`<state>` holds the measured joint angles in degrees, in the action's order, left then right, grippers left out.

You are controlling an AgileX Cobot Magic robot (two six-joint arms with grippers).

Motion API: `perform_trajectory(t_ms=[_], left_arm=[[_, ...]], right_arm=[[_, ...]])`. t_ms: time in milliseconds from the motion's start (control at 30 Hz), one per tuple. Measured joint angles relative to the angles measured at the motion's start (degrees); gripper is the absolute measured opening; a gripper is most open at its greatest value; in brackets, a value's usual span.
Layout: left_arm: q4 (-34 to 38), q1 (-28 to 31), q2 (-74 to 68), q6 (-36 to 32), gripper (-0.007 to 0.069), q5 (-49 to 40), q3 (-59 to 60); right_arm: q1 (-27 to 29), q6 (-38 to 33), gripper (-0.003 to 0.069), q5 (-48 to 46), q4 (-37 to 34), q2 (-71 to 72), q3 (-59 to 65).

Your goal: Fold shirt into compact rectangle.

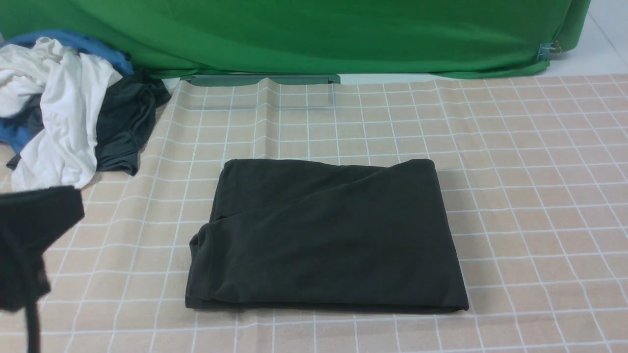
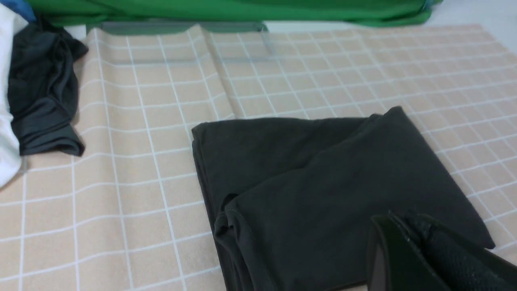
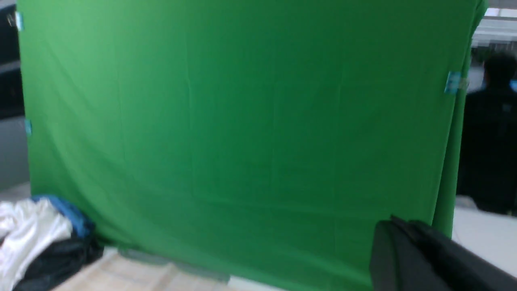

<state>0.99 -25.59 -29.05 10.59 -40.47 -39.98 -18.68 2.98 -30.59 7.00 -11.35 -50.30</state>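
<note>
The black shirt (image 1: pixel 326 235) lies folded into a rough rectangle in the middle of the checked tablecloth, with stacked fold edges on its left side (image 2: pixel 226 218). No logo or label shows. My left gripper (image 2: pixel 394 221) is shut with nothing between its fingers, and it is held off the cloth. In the front view my left arm (image 1: pixel 29 235) is a dark shape at the left edge, apart from the shirt. My right gripper (image 3: pixel 398 226) is shut and empty, raised and facing the green backdrop. It does not appear in the front view.
A pile of white, blue and dark grey clothes (image 1: pixel 64 108) lies at the back left. The green backdrop (image 1: pixel 314 34) hangs behind the table, with a green bar (image 1: pixel 260 79) at its foot. A dark-clothed person (image 3: pixel 490 141) stands beyond the backdrop.
</note>
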Motion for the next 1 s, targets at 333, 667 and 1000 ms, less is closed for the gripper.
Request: perform_trajectory(t_ms=[333,667,1000], left_arm=[[0.93,0.0,13.2,0.2,0.0019,9.03,12.37],[1.2,0.0,13.33,0.2,0.0019,10.0,12.51],[-0.62,0.0,13.33,0.21,0.0019,10.0,12.91]], right_arm=[[0.0,2.18,0.0039,4.11,0.1,11.58,8.66],[0.0,2.69,0.0069,4.49,0.18,11.58,8.83],[0.0,2.83,0.0093,4.49,0.18,11.58,8.83]])
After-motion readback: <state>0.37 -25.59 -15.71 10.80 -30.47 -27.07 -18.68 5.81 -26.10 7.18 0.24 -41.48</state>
